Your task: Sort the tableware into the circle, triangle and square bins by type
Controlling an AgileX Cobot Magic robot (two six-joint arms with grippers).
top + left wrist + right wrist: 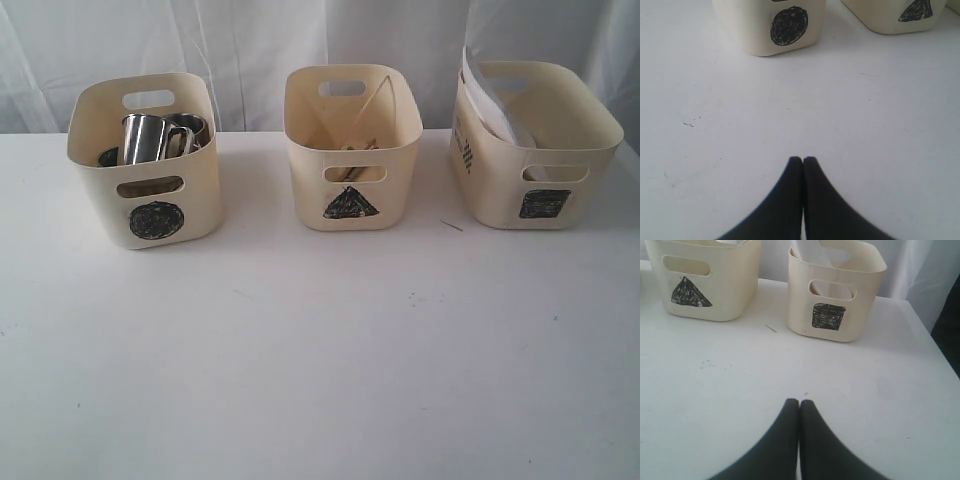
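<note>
Both my left hand (803, 159) and right hand (799, 401) are pressed together, empty, over the near counter (320, 350), with the tableware far ahead inside the bins: steel mugs (145, 138) in the circle bin (100, 200) nearer my left hand, triangle bin (305, 190) middle, square bin (495, 195) right.

Steel mugs (148, 138) in circle bin (100, 190), chopsticks (358, 146) in triangle bin (305, 190), tilted plate (485, 95) in square bin (490, 190)
</note>
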